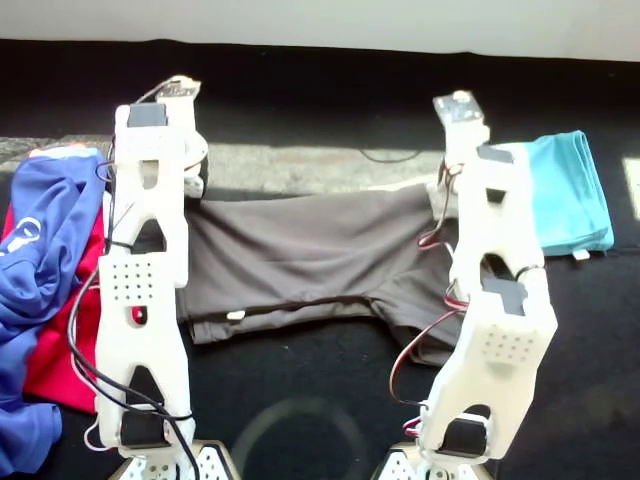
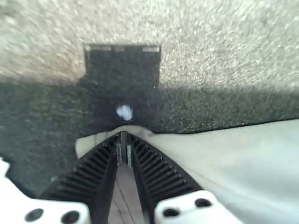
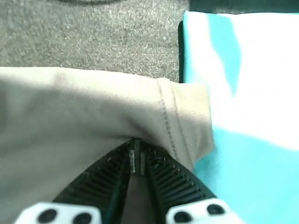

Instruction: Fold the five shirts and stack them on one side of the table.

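A spread shirt (image 1: pixel 310 255) lies across the middle of the table (image 1: pixel 300 165), between the two arms. A folded shirt (image 1: pixel 570 195) lies against its right edge. At the table's left edge, a crumpled shirt (image 1: pixel 40 220) lies on an underlying shirt (image 1: pixel 55 360).

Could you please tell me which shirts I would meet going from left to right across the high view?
From the left: blue shirt → dark grey shirt → folded turquoise shirt.

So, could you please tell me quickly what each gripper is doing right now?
Left gripper: shut on the grey shirt.
Right gripper: shut on the same grey shirt's edge.
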Tool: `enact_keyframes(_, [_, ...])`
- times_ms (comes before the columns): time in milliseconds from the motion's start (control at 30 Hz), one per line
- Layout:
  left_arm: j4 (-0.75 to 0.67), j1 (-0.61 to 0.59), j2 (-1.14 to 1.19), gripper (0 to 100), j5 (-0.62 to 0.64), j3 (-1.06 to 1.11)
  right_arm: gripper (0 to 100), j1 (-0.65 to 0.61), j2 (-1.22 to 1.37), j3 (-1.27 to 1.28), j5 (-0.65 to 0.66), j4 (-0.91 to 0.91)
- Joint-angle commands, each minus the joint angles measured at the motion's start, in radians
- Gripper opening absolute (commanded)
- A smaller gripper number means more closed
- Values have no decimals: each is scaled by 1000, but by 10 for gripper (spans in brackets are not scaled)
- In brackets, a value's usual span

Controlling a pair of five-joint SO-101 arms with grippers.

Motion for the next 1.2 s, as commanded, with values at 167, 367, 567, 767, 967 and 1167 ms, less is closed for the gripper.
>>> enact_keyframes(167, [100,39,-93,8,11,-71,6,-1,-12,-294,-6,315])
enact_keyframes(367, [97,145,-484,9,28,372,6,-1,-12,-518,-6,541])
enact_keyframes(567, [52,173,-796,9,44,846,6,12,-22,-737,-5,710])
enact_keyframes(767, [-233,148,-984,9,43,1363,6,30,-199,-607,-2,708])
enact_keyframes(967, [-516,148,-1113,9,43,1738,6,-39,-513,-154,38,659])
enact_keyframes(1167, [-552,154,-1179,9,44,1850,6,-56,-799,484,51,349])
